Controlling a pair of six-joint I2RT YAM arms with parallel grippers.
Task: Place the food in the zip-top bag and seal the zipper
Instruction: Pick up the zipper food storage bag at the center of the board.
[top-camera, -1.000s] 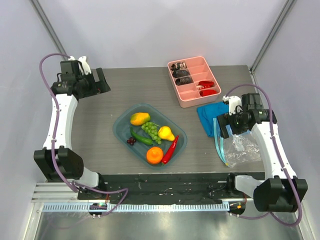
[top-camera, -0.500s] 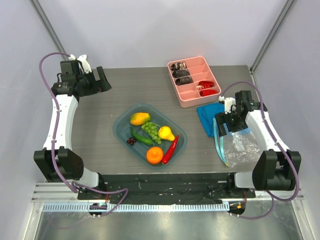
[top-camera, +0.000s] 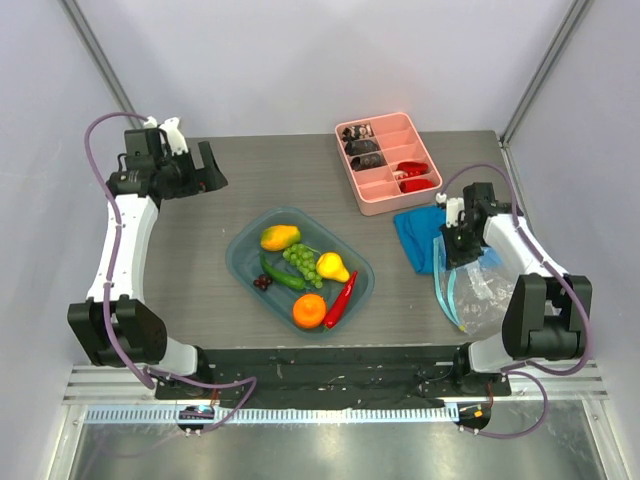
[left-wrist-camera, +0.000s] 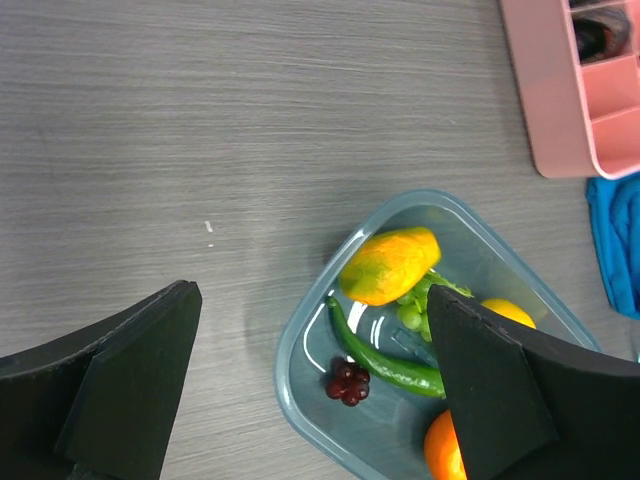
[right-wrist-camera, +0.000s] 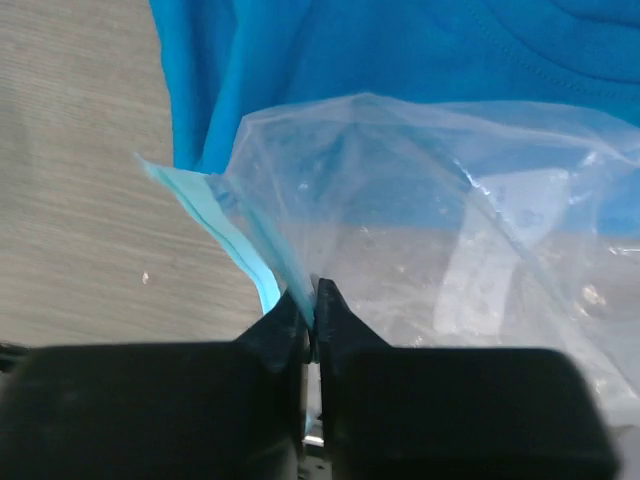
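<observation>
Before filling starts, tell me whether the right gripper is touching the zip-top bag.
Touching. The right wrist view shows the right gripper pinched shut on the zip-top bag, gripping its film beside the zipper.

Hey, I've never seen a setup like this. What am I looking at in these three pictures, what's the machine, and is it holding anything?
It is two robot arms bolted to a table. The wide picture looks down from above; the other two come from a small camera on each wrist. The left arm hovers over the table's far left, jaws open and empty. The right arm has its jaws shut on the edge of a clear zip-top bag, beside its light blue zipper. On the table lie a teal tray holding a toy mango, grapes, pear, orange, chili, cucumber and cherries, a pink divided box and a blue cloth.
</observation>
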